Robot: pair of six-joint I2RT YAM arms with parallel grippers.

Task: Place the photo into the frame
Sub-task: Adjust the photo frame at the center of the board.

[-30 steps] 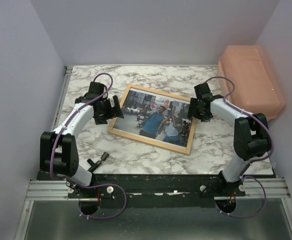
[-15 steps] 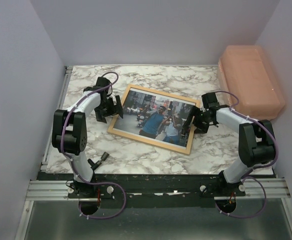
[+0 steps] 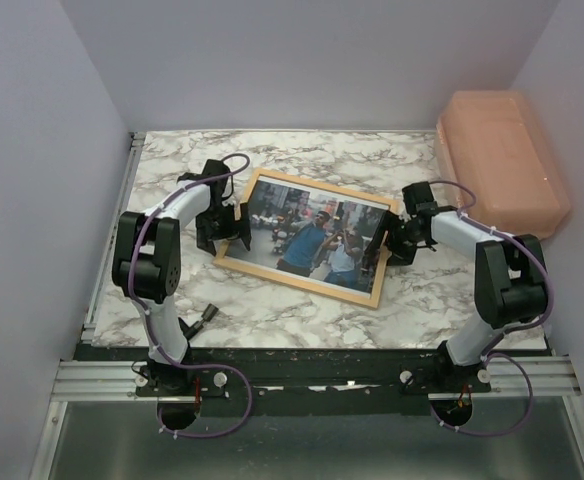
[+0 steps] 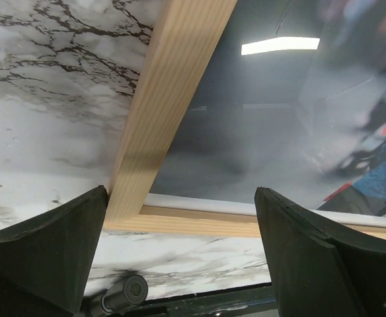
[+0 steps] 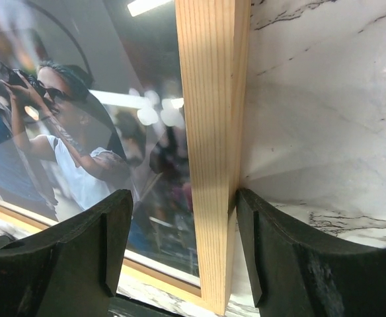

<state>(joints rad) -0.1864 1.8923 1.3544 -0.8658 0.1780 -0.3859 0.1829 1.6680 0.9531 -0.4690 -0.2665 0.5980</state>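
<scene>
The frame (image 3: 297, 283) lies flat on the worktop (image 3: 292, 160) with the photo (image 3: 312, 238) showing through its pane, its long axis running from arm to arm. The left gripper (image 3: 234, 226) has its jaws spread over the frame's left end. The right gripper (image 3: 387, 240) has its jaws spread astride the frame's right rail, and neither pinches anything yet.

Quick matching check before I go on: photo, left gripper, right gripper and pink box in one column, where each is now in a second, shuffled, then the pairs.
1. photo
2. left gripper
3. right gripper
4. pink box

A. far right, by the wall
B. open, fingers astride the right rail of the frame
C. lying inside the frame, picture side up
D. open, at the frame's left edge

Pairs: 1-C, 2-D, 3-B, 4-A
</scene>
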